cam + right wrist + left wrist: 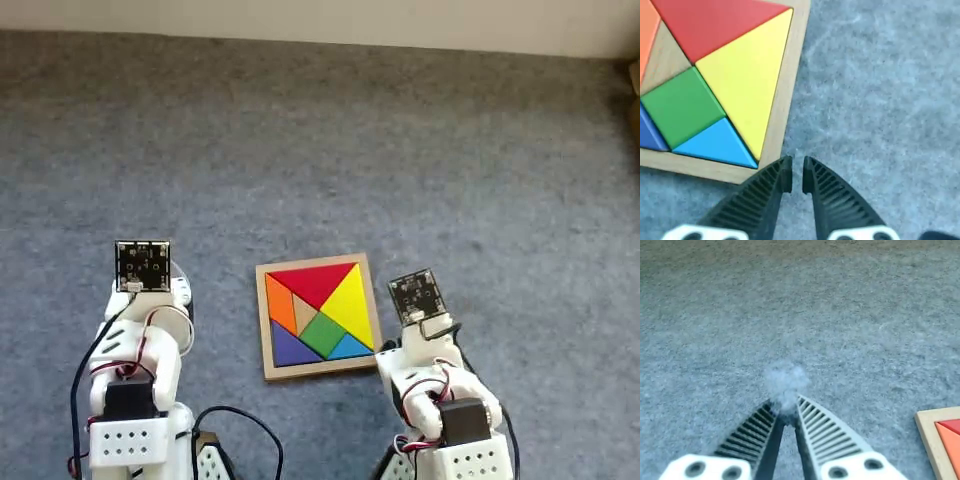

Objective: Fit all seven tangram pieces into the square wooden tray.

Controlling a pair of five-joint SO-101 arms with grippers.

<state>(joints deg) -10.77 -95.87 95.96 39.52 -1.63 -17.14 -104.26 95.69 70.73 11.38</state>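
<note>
The square wooden tray (315, 369) lies on the grey carpet between the two arms. Inside it lie a red triangle (318, 282), a yellow triangle (352, 305), an orange piece (280, 303), a tan triangle (303, 312), a green square (322, 333), a light blue triangle (350, 347) and a dark blue triangle (286, 348), flat and edge to edge. My left gripper (787, 412) is shut over bare carpet, left of the tray's corner (927, 432). My right gripper (797, 172) is shut and holds nothing, just off the tray's rim (790, 95) near the yellow triangle (750, 85).
Grey carpet (320, 150) stretches open beyond the tray. The left arm (135, 350) and right arm (435, 380) stand at the near edge, with a black cable (240, 420) looping between their bases. A pale wall strip runs along the far side.
</note>
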